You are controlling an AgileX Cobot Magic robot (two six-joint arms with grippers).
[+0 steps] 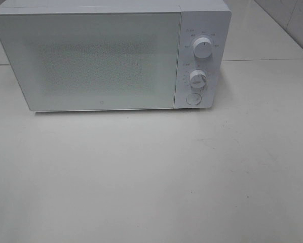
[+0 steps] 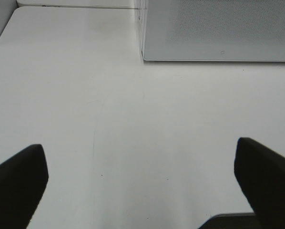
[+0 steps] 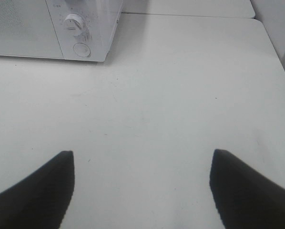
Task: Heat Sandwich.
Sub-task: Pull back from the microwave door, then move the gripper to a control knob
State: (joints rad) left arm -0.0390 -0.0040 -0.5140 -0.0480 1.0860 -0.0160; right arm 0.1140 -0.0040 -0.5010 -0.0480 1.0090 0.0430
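On table, shut microwave, contents hidden, left claw released, right claw released.

A matte white surface fills most of the view, lit softly and evenly, with faint scuffs and specks on it. Behind it a second white tabletop meets it along a thin seam, and its far corner is rounded. Past that corner lies a pale grey lined area; whether it is wall or floor cannot be told.

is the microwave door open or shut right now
Shut: the microwave door lies flush with the control panel, with no gap showing along its edge.
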